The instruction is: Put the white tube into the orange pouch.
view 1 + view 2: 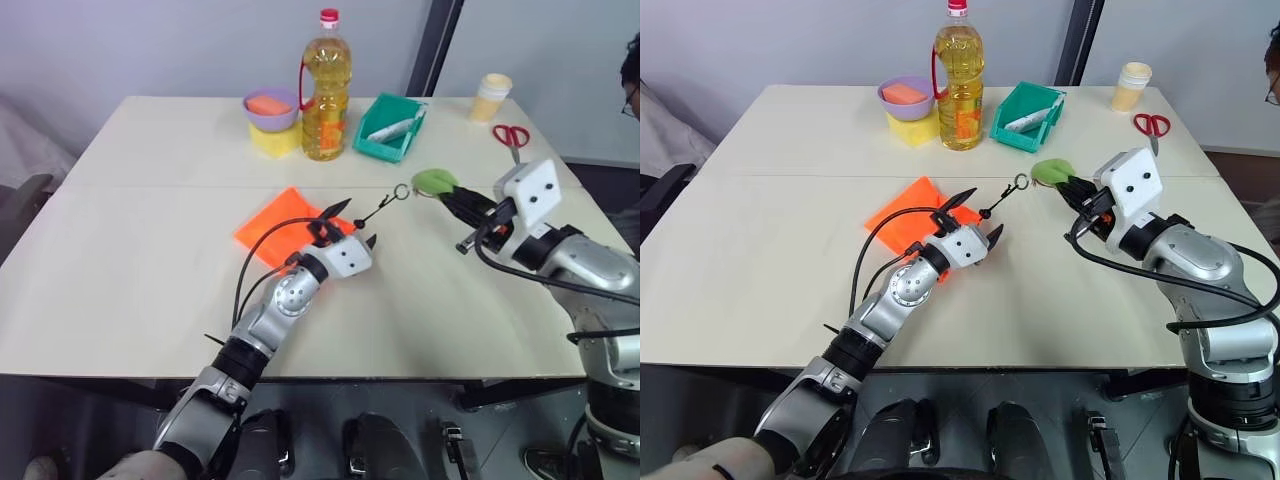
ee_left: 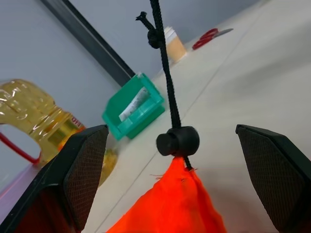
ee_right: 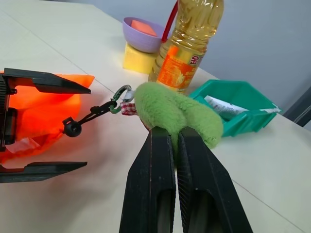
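Orange pouch [image 1: 275, 225] lies on the table [image 1: 120, 280], one corner pulled up by its cord. My right gripper [image 1: 447, 198] is clamped on the green fluffy tag [image 1: 435, 181] beyond the pouch's mouth, drawing its cord [image 1: 380, 207] taut. My left gripper [image 1: 360, 222] straddles that mouth, jaws wide, presumably to close on the cord stopper. White tube: in the teal tray.

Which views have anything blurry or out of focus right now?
Left wrist view: the cord stopper is sharp, the bottle and scissors behind are soft. Right wrist view: the right gripper is slightly soft up close. Eye views: sharp throughout.
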Robot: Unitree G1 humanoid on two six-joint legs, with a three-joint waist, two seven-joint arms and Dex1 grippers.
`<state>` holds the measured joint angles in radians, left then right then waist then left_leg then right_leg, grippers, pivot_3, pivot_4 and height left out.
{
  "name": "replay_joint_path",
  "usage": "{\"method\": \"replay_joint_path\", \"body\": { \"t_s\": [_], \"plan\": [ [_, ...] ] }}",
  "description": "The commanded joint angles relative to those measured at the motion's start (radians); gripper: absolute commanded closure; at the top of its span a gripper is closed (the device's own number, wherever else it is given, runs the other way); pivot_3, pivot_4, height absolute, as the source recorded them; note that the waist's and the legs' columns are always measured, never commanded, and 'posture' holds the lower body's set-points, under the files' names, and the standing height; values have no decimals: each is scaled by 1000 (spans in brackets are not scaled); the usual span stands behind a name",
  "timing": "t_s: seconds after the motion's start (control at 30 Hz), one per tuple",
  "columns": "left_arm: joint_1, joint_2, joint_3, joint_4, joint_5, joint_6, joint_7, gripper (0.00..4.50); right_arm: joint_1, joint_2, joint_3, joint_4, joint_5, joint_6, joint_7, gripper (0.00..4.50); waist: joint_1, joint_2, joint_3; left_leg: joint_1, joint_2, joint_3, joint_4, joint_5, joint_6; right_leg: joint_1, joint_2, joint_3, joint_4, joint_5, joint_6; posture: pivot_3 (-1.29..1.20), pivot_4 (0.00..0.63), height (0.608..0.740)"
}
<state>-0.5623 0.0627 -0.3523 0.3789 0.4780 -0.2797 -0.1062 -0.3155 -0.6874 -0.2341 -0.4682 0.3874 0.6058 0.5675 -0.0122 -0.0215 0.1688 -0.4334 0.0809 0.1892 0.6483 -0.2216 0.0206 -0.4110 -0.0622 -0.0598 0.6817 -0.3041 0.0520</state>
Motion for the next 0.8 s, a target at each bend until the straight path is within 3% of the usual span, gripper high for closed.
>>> {"method": "replay_joint_path", "body": {
  "t_s": [0.03, 0.27, 0.37, 0.57, 0.8],
  "plan": [
    [-14, -2, -9, -11, -9, -34, 12, 0, -8, -8, -18, -36, 9, -8, -7, 4467, 0, 0, 0, 0, 0, 0, 0, 0, 0, 0, 0, 0, 0, 0, 0, 0, 150, 727],
    [-17, -3, -12, 2, -19, -36, 3, 0, -9, -7, -12, -31, 6, -15, -5, 4467, -1, 0, 0, 0, 0, 0, 0, 0, 0, 0, 0, 0, 0, 0, 0, 0, 150, 727],
    [-13, -4, -10, 6, -30, -33, -4, 1222, -4, -7, -9, -33, 4, -17, -4, 4500, -1, 0, 0, 0, 0, 0, 0, 0, 0, 0, 0, 0, 0, 0, 0, 0, 150, 727],
    [-15, -2, -12, 11, -35, -39, 0, 4226, 5, -6, -1, -38, 3, -16, -2, 4500, -1, 0, 0, 0, 0, 0, 0, 0, 0, 0, 0, 0, 0, 0, 0, 0, 150, 727],
    [-19, 8, -6, 11, -23, -19, 14, 4267, 5, -9, 6, -43, 7, -14, -2, 4500, -1, 0, 0, 0, 0, 0, 0, 0, 0, 0, 0, 0, 0, 0, 0, 0, 150, 727]
  ]
}}
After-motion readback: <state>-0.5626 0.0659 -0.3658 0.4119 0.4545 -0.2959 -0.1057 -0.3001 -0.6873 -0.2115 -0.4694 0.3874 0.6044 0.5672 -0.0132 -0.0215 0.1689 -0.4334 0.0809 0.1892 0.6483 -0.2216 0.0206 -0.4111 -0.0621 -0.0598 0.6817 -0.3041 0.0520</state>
